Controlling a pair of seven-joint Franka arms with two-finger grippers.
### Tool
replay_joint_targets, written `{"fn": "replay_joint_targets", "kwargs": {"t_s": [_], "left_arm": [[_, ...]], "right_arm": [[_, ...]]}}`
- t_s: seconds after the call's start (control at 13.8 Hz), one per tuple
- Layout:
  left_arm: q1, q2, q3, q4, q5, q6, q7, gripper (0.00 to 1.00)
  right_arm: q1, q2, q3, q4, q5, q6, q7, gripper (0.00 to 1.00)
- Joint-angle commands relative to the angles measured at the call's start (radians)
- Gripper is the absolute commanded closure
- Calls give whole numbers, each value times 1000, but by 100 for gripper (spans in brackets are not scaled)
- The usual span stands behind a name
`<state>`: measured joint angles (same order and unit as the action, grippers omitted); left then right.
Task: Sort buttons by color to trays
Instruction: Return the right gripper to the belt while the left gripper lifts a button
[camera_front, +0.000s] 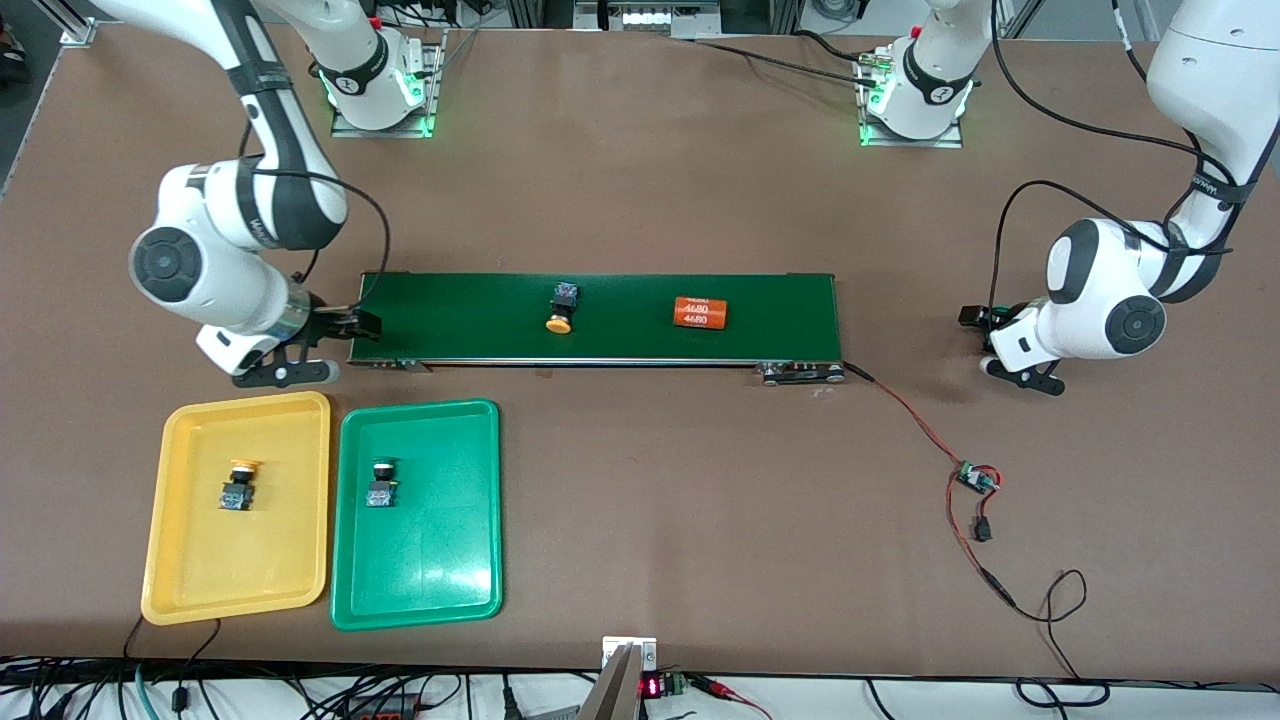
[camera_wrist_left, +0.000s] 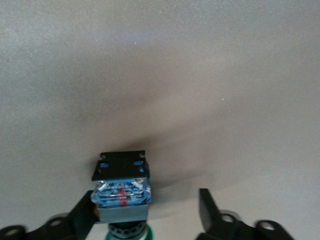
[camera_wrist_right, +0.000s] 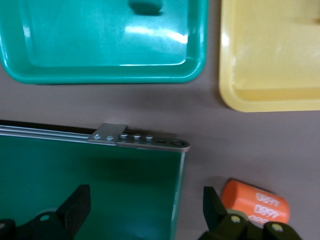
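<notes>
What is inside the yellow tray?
One button with a yellow cap lies in the yellow tray, on its side. The rest of the tray floor is bare. Whatever is beneath the tray is covered.

White digits reading 4680 repeat in rows on an orange cylinder (camera_front: 700, 313) lying on the green conveyor belt (camera_front: 600, 318); no other text is legible.

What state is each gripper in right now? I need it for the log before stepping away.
Left gripper: jaws open around a green-capped button, not clamped.
Right gripper: jaws open, empty, over the conveyor belt end.
</notes>
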<state>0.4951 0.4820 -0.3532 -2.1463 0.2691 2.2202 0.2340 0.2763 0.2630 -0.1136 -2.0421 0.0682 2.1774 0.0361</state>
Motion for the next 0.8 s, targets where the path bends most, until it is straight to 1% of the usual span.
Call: {"fn": "replay_joint_targets", "kwargs": {"t_s": [0.0,0.22,0.29,0.43,0.51,0.58,0.65,0.72], "left_arm": [[19,-3,-4,-9,9,13,39,45],[22,-8,-6,-4,9,6,41,82],[22,-14,-6,0,9,3,41,91],[14,-49,-22,8,9,-7,41,95],[5,-69,-39,16,9,-17,41,96],[-12,-97,-79,22,5,-42,38,96],[-24,-120,-119,25,-11,-71,30,97],[-58,-138,-148,37,-34,-80,24,98]], "right_arm": [[64,-34,-5,-44,8,24,91,0],[158,-8,-6,-43,8,67,220,0],[184,1,-5,-43,8,87,263,0],[242,22,-5,-33,8,111,385,0],[266,33,-5,-33,8,128,436,0],[282,41,-5,-33,10,140,483,0],[282,45,-5,-33,30,153,520,0],[288,45,-5,-33,48,153,531,0]]}}
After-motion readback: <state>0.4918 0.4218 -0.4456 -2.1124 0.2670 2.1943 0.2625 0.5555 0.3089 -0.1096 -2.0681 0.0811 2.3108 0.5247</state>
